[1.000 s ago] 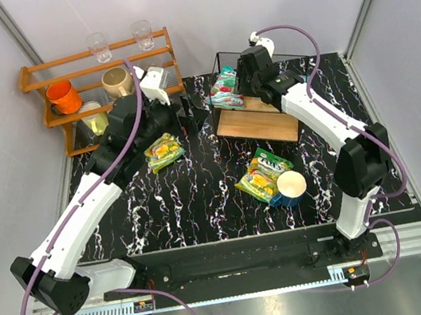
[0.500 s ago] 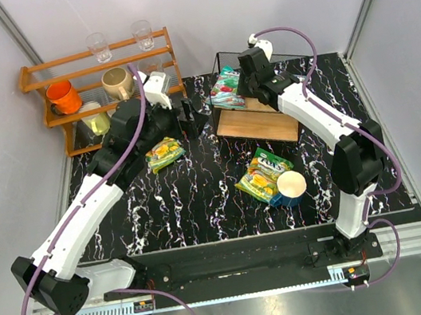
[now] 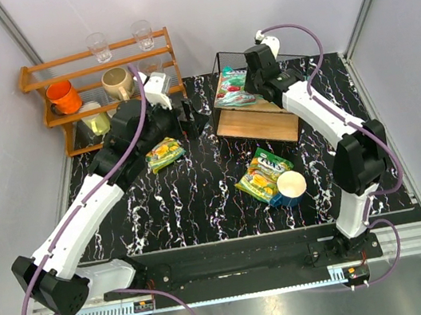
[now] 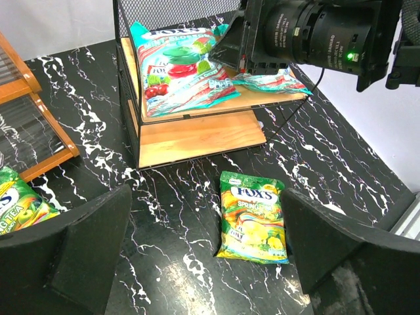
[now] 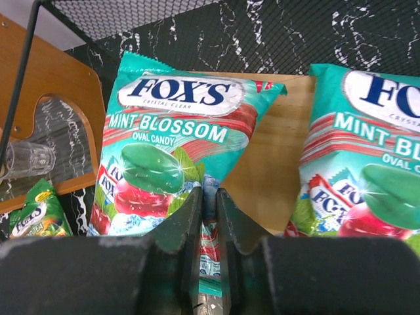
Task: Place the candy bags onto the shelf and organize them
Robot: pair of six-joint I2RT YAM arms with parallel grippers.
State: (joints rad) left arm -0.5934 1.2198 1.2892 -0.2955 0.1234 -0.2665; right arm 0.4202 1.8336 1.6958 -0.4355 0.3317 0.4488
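Note:
My right gripper (image 3: 249, 84) (image 5: 210, 197) is shut on the lower edge of a teal-green candy bag (image 3: 231, 89) (image 5: 167, 157), which lies on the top board of the shelf (image 3: 257, 124) (image 5: 266, 174). A second teal-green bag (image 5: 367, 164) (image 4: 272, 80) lies beside it on the same board. One yellow-green bag (image 3: 164, 153) lies on the table under my left arm. Another yellow-green bag (image 3: 264, 173) (image 4: 252, 216) lies in front of the shelf. My left gripper (image 3: 190, 116) (image 4: 207, 259) is open and empty, held above the table left of the shelf.
A white-and-blue cup (image 3: 290, 186) stands against the yellow-green bag in front of the shelf. An orange-brown rack (image 3: 101, 83) with mugs and glasses stands at the back left. The shelf's lower board (image 4: 197, 138) is bare.
My right gripper has carried the teal-green bag from the shelf's left edge further onto the top board. My left gripper has hardly moved.

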